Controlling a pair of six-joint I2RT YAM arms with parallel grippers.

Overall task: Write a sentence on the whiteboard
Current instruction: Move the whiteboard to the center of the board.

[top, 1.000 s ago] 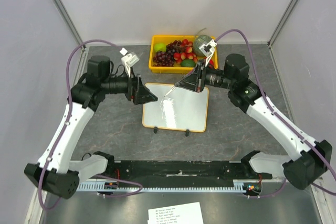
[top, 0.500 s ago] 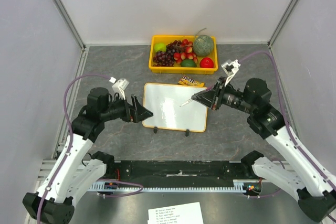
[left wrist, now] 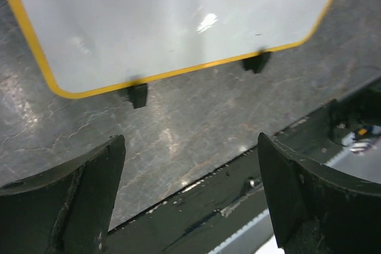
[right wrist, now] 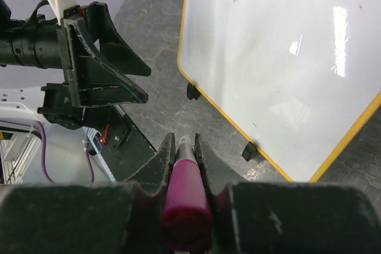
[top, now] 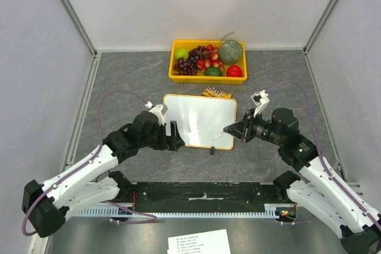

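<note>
No text legible: the small black printed lines on the white paper sheet are too small to read.

Right claw clamped on magenta marker pen.
Glossy white orange-framed whiteboard lies on grey marbled worktop, just ahead of the pen tip.

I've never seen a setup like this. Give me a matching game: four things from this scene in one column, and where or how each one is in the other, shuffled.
Things:
1. whiteboard
2. marker
3. left gripper
4. yellow tray

Descriptions:
A. full of fruit, on the far side
B. jaws wide open, nothing between them
C. clamped in the right gripper
D. lying flat, no lettering on it

Pairs: 1-D, 2-C, 3-B, 4-A
</note>
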